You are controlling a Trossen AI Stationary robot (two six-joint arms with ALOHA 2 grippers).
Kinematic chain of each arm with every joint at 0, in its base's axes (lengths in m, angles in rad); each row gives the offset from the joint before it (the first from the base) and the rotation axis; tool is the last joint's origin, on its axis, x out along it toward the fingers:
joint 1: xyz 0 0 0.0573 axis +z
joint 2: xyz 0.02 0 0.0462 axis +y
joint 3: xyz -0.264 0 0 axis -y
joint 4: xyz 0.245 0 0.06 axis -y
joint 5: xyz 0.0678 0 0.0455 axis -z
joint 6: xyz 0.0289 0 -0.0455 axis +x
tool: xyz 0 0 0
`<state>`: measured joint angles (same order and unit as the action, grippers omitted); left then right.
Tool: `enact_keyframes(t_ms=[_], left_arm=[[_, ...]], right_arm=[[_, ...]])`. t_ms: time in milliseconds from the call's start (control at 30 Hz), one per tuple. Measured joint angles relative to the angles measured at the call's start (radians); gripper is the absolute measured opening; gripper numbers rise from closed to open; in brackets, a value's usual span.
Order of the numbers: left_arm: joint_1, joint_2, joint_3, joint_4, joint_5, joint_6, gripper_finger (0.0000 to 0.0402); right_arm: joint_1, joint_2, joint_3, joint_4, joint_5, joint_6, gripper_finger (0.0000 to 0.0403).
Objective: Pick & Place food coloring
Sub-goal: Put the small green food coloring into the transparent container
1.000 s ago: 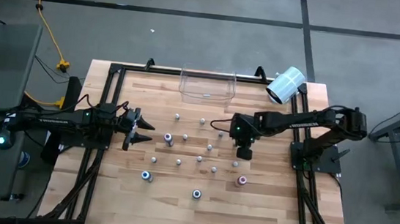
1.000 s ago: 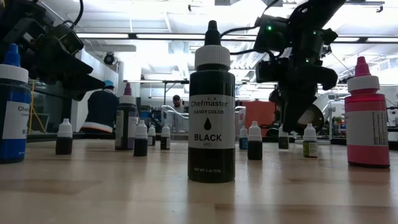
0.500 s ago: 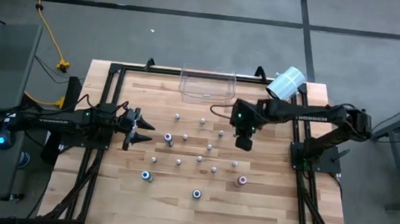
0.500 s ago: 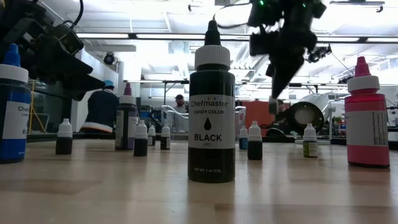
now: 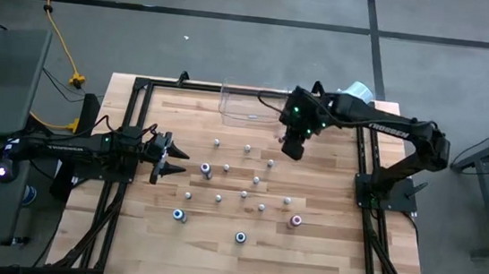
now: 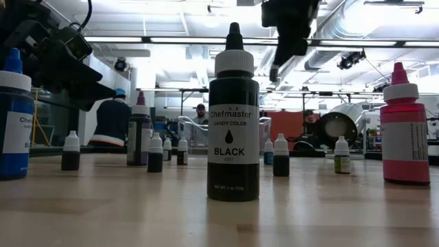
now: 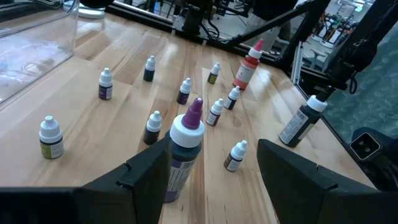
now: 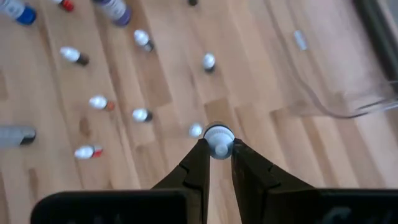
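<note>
Several small food coloring bottles (image 5: 243, 194) stand upright on their bases on the wooden table (image 5: 241, 263), along with larger ones, such as a black one (image 6: 233, 123) and a pink one (image 6: 405, 130). My right gripper (image 5: 290, 148) hangs high over the table's far right part, near the clear bin (image 5: 254, 104), shut on one tiny white-capped bottle (image 8: 217, 134). My left gripper (image 5: 163, 156) waits open at the table's left. A purple-capped bottle (image 7: 185, 149) stands just ahead of its fingers. My right gripper pinches the tiny bottle at its white cap (image 8: 217, 132) between its two fingertips. The fingers come from above, slanting down. The bottle is lifted clear of the table; its body is hidden under the cap and the fingers.
The clear bin stands at the far edge, with a white paper roll (image 5: 357, 96) at the far right corner, partly behind my right arm. Black frame rails (image 5: 131, 144) run along the table's left, right and far sides. People show in the room beyond.
My right gripper has risen well above the table and gone toward the far edge and the bin, staying shut on the tiny bottle, which is now lifted high and clear.
</note>
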<state>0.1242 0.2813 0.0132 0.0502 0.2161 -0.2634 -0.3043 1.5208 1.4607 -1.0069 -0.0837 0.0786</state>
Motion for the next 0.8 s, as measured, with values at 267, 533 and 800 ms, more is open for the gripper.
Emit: enact_keyframes(t_ms=[267, 533, 800], left_arm=[[0.0, 0.0, 0.0, 0.0, 0.0, 0.0, 0.0234], [0.0, 0.0, 0.0, 0.0, 0.0, 0.0, 0.0234], [0.0, 0.0, 0.0, 0.0, 0.0, 0.0, 0.0234]], right_arm=[[-0.072, 0.167, 0.184, 0.001, 0.009, -0.012, 0.0042], [-0.13, 0.37, 0.388, -0.039, 0.014, -0.037, 0.0042], [-0.194, 0.53, 0.504, -0.07, 0.041, -0.033, 0.0042]])
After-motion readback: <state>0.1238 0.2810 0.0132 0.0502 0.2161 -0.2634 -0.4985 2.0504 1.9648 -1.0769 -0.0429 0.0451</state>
